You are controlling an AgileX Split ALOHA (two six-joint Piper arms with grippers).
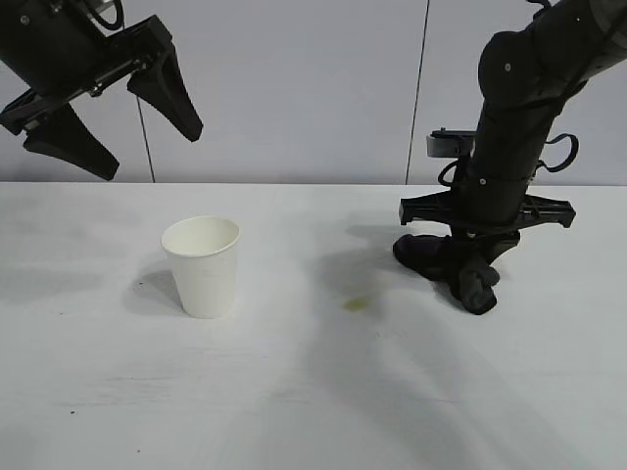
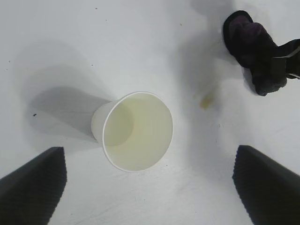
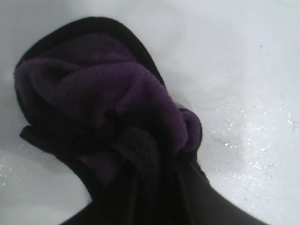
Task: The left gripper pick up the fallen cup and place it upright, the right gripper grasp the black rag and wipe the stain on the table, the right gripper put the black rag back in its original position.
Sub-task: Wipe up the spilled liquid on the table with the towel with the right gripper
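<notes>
The white paper cup (image 1: pixel 203 263) stands upright on the table (image 1: pixel 313 392), left of centre; it also shows in the left wrist view (image 2: pixel 136 131), seen from above. My left gripper (image 1: pixel 122 122) hangs open and empty high above and behind the cup. The small yellowish stain (image 1: pixel 356 305) lies at the table's middle, also in the left wrist view (image 2: pixel 206 101). My right gripper (image 1: pixel 475 279) points down and is shut on the black rag (image 1: pixel 446 259), which rests on the table right of the stain. The rag's purple folds fill the right wrist view (image 3: pixel 103 108).
A grey panelled wall (image 1: pixel 313 88) rises behind the table's far edge. Arm shadows fall across the white tabletop.
</notes>
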